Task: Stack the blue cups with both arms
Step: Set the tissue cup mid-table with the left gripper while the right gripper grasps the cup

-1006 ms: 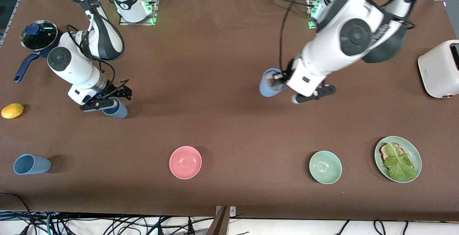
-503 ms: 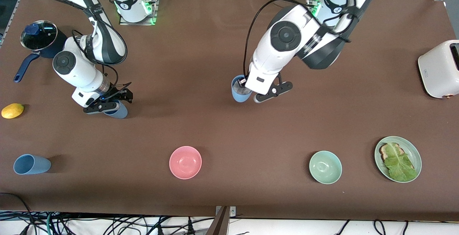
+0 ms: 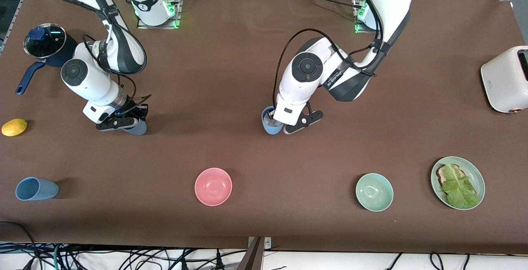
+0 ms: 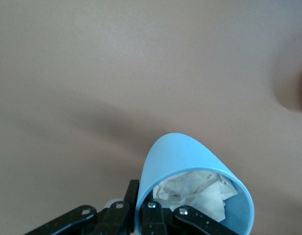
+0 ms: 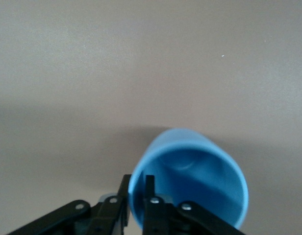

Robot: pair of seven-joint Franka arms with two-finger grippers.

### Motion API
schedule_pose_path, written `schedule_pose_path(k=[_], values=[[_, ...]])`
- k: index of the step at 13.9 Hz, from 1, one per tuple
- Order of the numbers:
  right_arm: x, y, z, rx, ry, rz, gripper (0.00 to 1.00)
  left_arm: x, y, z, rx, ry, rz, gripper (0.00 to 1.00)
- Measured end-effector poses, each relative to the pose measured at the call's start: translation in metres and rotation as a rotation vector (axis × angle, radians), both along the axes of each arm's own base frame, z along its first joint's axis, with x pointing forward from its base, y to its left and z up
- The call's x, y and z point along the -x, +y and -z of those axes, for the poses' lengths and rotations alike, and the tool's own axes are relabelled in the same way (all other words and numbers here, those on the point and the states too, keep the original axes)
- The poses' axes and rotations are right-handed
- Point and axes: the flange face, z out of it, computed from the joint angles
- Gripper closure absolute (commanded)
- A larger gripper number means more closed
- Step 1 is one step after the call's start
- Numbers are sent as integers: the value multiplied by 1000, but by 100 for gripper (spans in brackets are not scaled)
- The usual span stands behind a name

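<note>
Left gripper (image 3: 277, 123): pinches the rim of a blue cup with paper inside (image 3: 270, 126), mid-table, so it stays upright for stacking.
Right gripper (image 3: 126, 122): pinches an empty blue cup (image 3: 136, 127) by its rim.
Third blue cup (image 3: 36, 189): stands upright near the front edge, waiting.

The glossy white left arm bends down over the middle of the table, its black two-finger left gripper (image 3: 275, 122) clamped on the rim of a small matte light-blue cup (image 3: 270, 124). The white right arm folds low, its black right gripper (image 3: 123, 122) pinching another light-blue cup (image 3: 137, 127) by the rim.
</note>
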Motion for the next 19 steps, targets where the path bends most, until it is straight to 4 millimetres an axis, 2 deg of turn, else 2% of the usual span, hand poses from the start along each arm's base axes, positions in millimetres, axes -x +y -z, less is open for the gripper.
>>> schedule_pose_path(k=[4,7,10,15,18,19], values=[[-3,0,-3,0,-9,0,100,1,-7,30,24,-8,-23,100],[-11,1,-15,0,1,-2,100,1,-7,46,17,-6,-33,100],[-24,4,-48,3,36,-7,100,2,-11,60,12,-17,-37,100],[-35,9,-112,10,106,-17,100,1,-12,74,23,-19,-50,100],[-42,19,-142,10,124,-32,100,-2,-9,83,19,-29,-51,100],[-44,24,-150,10,124,-38,100,-4,-7,85,15,-36,-50,86]])
